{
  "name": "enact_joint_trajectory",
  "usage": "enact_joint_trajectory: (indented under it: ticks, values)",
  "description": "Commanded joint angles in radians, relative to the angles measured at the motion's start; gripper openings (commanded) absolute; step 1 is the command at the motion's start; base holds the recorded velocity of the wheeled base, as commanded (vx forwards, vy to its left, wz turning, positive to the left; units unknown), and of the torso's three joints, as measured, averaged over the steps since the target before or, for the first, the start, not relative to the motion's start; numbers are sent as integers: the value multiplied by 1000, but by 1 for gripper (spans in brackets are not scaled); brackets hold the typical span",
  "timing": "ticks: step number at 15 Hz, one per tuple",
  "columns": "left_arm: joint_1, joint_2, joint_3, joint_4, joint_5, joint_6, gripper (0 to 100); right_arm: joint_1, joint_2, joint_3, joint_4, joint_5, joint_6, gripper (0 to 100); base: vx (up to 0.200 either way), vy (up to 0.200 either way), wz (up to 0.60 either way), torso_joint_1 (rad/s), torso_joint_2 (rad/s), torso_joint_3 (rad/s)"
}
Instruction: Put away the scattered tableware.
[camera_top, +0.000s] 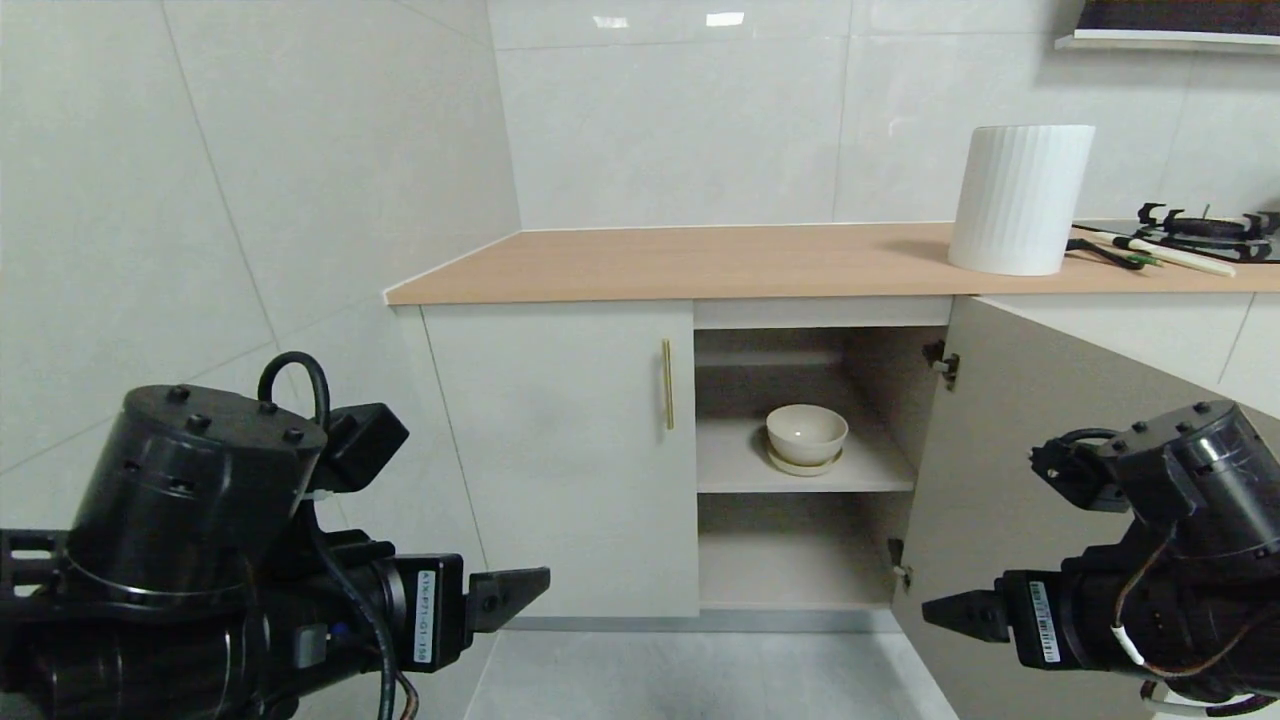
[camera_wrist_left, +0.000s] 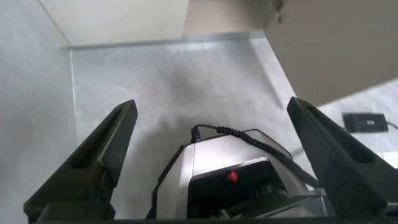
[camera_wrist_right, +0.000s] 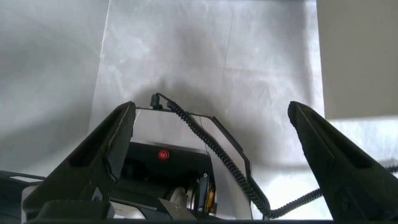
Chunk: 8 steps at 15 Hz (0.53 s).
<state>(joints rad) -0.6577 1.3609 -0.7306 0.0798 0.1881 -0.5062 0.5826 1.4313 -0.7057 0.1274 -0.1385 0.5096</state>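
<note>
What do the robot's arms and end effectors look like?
Both are black. The left arm and right arm each have a chunky round housing dotted with bolts, with black cables looping around. A white label sits near each wrist. The left end effector and right end effector have wedge-shaped fingers tapering to points.

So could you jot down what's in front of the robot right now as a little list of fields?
Cupboard: right door swung open, left door shut
Middle shelf: cream ceramic bowl sitting on a small cream plate
Wooden countertop: tall white ribbed canister, utensils beside it
Left gripper: open, empty, low before the cupboard
Right gripper: open, empty
</note>
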Motion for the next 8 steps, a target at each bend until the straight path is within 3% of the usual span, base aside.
enact_joint_trajectory:
  ticks: [1,8]
  values:
    - [0,3,0,0,1,0,100,0,5,0,1,-1,0,100,-200,0,0,2,2,7]
    - [0,1,0,0,1,0,100,0,-11,3,23,-9,-2,100,0,0,0,0,0,0]
